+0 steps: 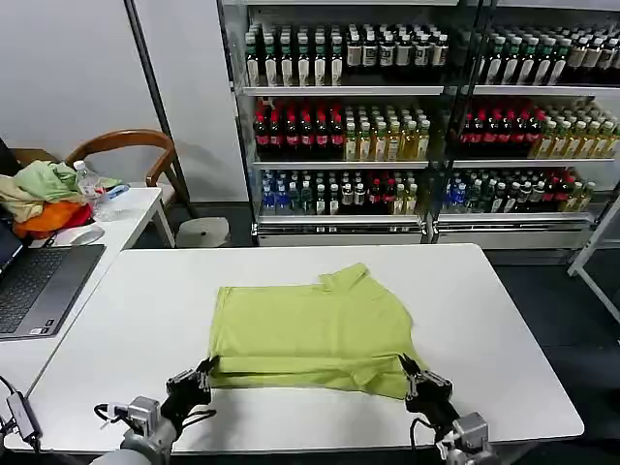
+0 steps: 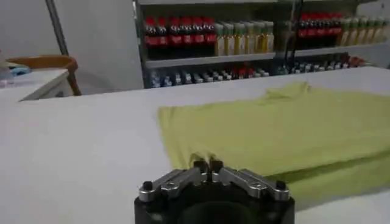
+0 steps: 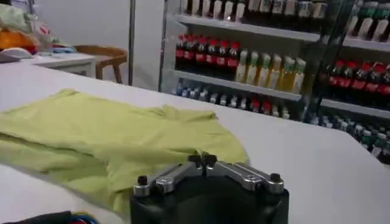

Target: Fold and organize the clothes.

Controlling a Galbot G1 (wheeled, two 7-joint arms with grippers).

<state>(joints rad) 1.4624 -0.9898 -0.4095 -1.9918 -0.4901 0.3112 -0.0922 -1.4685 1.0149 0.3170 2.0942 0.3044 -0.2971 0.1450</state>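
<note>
Lime yellow-green and soft, the shirt (image 1: 315, 327) lies flat on the white table (image 1: 504, 320), folded over on itself, a sleeve on the side away from both end effectors. The left end effector (image 1: 205, 369) sits at the shirt's near left corner, fingers pressed together on the fabric edge. The right end effector (image 1: 411, 371) sits at the near right corner, likewise pinched shut on the hem. The shirt stretches between them.

Shirt (image 1: 315, 327) on table (image 1: 504, 320), centred
</note>
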